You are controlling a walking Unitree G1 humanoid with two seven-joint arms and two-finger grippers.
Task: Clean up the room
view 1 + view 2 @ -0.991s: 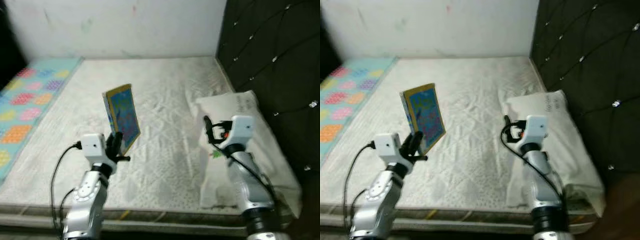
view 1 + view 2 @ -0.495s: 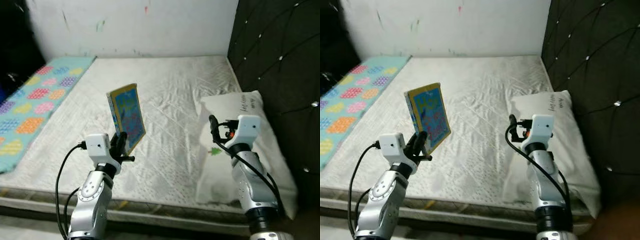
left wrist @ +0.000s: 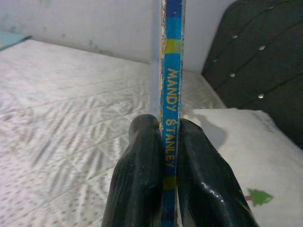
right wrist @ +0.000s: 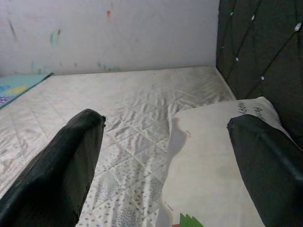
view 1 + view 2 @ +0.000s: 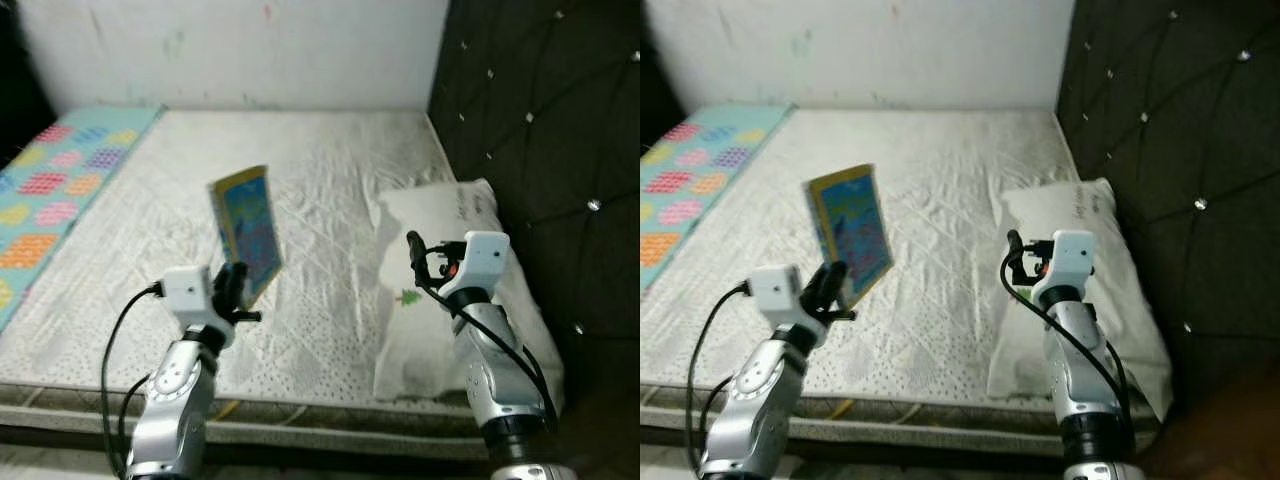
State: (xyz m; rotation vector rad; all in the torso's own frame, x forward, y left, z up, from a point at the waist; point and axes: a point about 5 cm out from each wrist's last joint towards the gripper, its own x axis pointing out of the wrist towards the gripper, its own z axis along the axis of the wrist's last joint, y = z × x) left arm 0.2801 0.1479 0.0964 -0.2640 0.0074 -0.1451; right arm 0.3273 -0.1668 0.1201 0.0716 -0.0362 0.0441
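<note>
1. We stand at the foot of a bed [image 5: 330, 180] covered by a white quilted sheet, with a white wall behind it and a dark tufted headboard [image 5: 540, 130] along our right side.
2. Our left pincer [image 5: 232, 290] is raised above the near part of the bed, its two black fingers [image 3: 142, 175] clamped on the lower edge of a thin book [image 5: 246, 232].
3. The book has a blue and yellow cover and stands nearly upright, tilted a little, clear of the sheet. In the left wrist view its spine [image 3: 170, 94] runs between the fingers and reads "MANDY STANLEY".
4. Our right pincer [image 5: 425, 262] is held up over the near end of a white pillow [image 5: 450, 290], its fingers [image 4: 61, 165] spread wide apart with nothing between them.
5. The pillow lies on the bed against the headboard, bearing a small green tree print [image 5: 406, 297] near its inner edge and some dark lettering at its far end.
6. A teal mat [image 5: 50, 190] with coloured patches lies on the bed on our left.
7. A black cable [image 5: 115, 350] loops from the left wrist down along the silver arm.
</note>
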